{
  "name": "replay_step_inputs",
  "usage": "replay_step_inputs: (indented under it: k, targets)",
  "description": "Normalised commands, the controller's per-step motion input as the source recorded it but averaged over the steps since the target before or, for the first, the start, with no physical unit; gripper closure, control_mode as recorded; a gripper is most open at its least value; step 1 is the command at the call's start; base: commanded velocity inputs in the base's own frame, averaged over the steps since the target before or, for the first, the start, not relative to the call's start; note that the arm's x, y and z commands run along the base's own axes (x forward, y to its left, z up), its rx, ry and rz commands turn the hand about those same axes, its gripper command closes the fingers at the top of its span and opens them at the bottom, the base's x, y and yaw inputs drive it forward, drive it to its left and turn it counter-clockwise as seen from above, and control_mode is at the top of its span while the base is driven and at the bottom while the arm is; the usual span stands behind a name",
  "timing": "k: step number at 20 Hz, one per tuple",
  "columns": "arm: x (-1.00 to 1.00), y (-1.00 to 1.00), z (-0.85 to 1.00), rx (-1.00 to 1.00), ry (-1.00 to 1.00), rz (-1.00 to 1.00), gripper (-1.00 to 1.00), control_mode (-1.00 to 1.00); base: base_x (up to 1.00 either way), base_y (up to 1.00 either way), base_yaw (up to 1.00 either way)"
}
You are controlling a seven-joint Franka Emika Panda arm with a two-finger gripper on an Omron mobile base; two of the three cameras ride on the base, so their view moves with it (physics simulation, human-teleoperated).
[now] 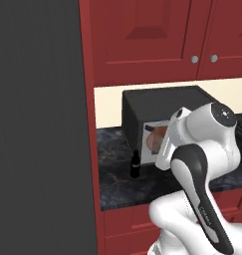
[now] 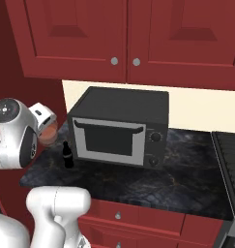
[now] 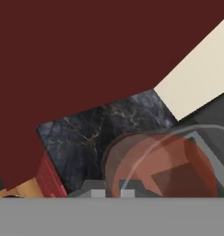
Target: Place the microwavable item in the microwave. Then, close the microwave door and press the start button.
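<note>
Hand view puts the translucent cup (image 3: pixel 164 166) right at the gripper (image 3: pixel 112 192), its round rim and reddish-pink contents swelling up from just above the two finger tips, so close that it covers much of the lower right of that picture; the jaws are drawn nearly together and the cup appears to be held between them, lifted off the dark marbled counter (image 3: pixel 99 133) that lies behind it. Right base view shows the same cup (image 2: pixel 49 133) as a small pinkish cylinder tucked against the white hand at the arm's end, hanging above the counter's (image 2: pixel 186 179) left end, near the red cabinet side and up and to the left of a small dark bottle (image 2: pixel 67 156) that stands upright beside the dark grey box appliance (image 2: pixel 120 128). That appliance's silver front with its window and two knobs is plain there, whereas the left base view shows mostly its dark top and side (image 1: pixel 142 107), with the arm covering much of the front; the cup (image 1: pixel 156 138) appears as a pink patch just left of the white hand, and the bottle (image 1: pixel 135 164) stands below it on the counter (image 1: pixel 115 184). A large dark grey panel (image 1: pixel 40 124) takes up the left of that picture. Red upper cabinets (image 2: pixel 128 38) with round knobs hang above.
</note>
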Motion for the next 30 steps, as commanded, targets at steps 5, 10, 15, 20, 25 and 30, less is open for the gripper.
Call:
replay_step_inputs:
  k: [5,10,15,20,25,30]
  targets:
    - [-0.09,0.0,0.0,0.0,0.0,0.0,1.0,1.0,-0.39,-0.03,-0.01]
    - [0.0,0.0,0.0,0.0,0.0,0.0,1.0,1.0,-1.0,-0.02,-0.02]
    - [0.0,0.0,0.0,0.0,0.0,0.0,1.0,1.0,-1.0,0.02,0.0]
    - [0.0,0.0,0.0,0.0,0.0,0.0,1.0,1.0,-0.95,0.47,0.02]
    - [0.0,0.0,0.0,0.0,0.0,0.0,1.0,1.0,-0.45,0.99,0.13]
    - [0.0,0.0,0.0,0.0,0.0,0.0,1.0,1.0,-0.06,1.0,0.1]
